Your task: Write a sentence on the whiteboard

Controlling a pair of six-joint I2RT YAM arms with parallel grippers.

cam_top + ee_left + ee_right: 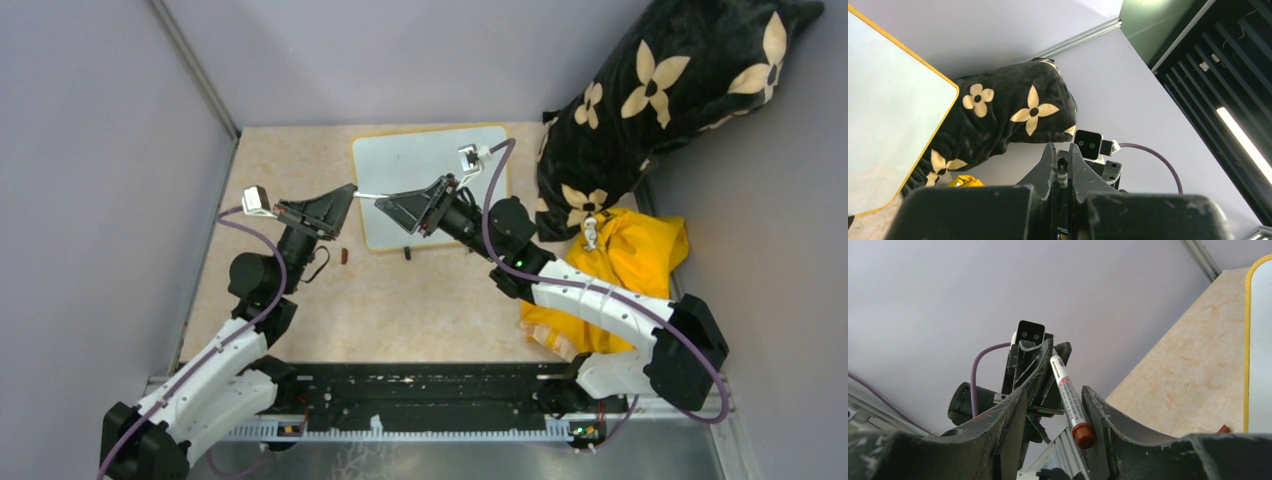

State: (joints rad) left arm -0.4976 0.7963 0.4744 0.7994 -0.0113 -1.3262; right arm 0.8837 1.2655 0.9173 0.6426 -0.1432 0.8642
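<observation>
The whiteboard [420, 165] lies flat at the back of the table, white with a yellow-orange frame, and I see no writing on it. Its corner shows in the left wrist view [888, 115], its edge in the right wrist view [1260, 340]. My left gripper [352, 192] is shut on a white marker [368, 194] held level above the board's near left corner. The marker shows end-on in my left gripper [1063, 170]. My right gripper [382, 203] faces it, open. The marker's [1068, 395] red-brown end lies between the jaws of my right gripper [1053, 390], against one finger.
A small brown cap [345, 256] lies on the table near the board's front left corner, a small black piece [407, 253] beside it. A black pillow with cream flowers [660, 90] and a yellow cloth [625, 260] fill the right side. Grey walls enclose the table.
</observation>
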